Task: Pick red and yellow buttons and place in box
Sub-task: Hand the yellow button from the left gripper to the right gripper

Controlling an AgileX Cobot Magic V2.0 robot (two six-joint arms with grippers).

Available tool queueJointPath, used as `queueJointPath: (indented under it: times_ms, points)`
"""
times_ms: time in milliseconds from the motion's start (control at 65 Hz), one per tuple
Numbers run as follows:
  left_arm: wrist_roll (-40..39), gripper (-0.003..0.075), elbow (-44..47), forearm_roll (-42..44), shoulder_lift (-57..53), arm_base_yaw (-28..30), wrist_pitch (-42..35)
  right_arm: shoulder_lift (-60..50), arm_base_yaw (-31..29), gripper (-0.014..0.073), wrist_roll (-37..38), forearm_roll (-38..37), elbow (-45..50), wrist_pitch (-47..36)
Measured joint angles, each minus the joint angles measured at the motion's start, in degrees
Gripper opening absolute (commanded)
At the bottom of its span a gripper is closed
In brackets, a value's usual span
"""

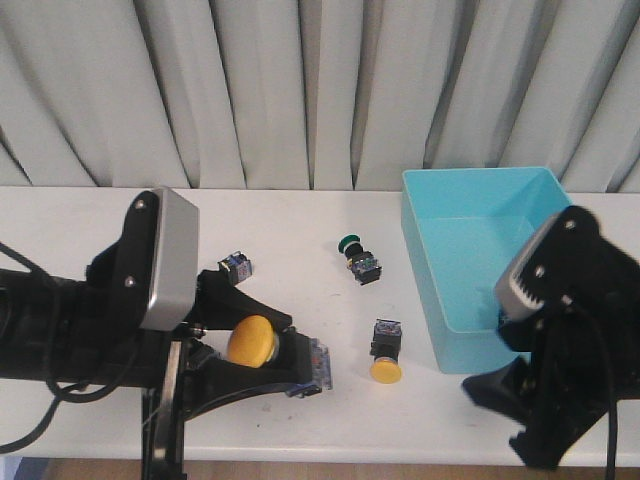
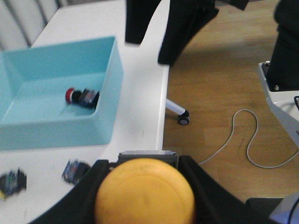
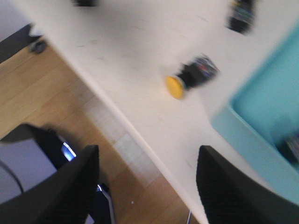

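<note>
The left pincer [image 1: 262,352] pinches a yellow button [image 1: 251,340] between its black fingers [image 2: 208,196], the round cap filling the space between them in the left wrist view, held above the near part of the white worktop [image 1: 300,405], well to the left of the box [image 1: 480,260]. The right pincer [image 3: 147,186] hangs spread, gripping nothing, past the worktop's near edge beside the box's near left corner. A second yellow button [image 1: 386,352] lies on its side just left of the box's near left corner. A green button [image 1: 358,256] lies farther back, left of the box's left wall. Another switch [image 1: 236,266] lies farther left still. Inside the box, a red button [image 2: 80,96] rests against one wall.
</note>
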Motion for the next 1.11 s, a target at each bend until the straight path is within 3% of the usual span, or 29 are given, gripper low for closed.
queueJointPath:
  times_ms: [138, 292, 538, 769, 954, 1108]
  points:
    - [7.18, 0.0174, 0.00, -6.02, 3.06, 0.00, 0.60, 2.38, 3.08, 0.0528, -20.48, 7.80, 0.00, 0.24]
    - [9.44, 0.0174, 0.00, -8.43, 5.09, 0.00, 1.91, 6.07, 8.21, 0.0528, -33.71, 12.45, 0.00, -4.82]
    - [11.45, 0.0174, 0.00, -8.78, 5.26, 0.00, 2.59, 11.42, 13.24, 0.0528, -44.67, 21.73, 0.00, -12.44]
    - [11.63, 0.0174, 0.00, -8.78, 5.26, 0.00, 2.59, 12.67, 13.63, 0.0493, -51.63, 31.94, 0.00, -13.77]
    - [11.63, 0.0174, 0.00, -8.78, 5.26, 0.00, 2.59, 12.67, 13.63, 0.0412, -52.79, 33.45, 0.00, -13.90]
    - [11.63, 0.0174, 0.00, -8.78, 5.26, 0.00, 2.59, 12.67, 13.63, 0.0290, -52.86, 33.59, 0.00, -13.90]
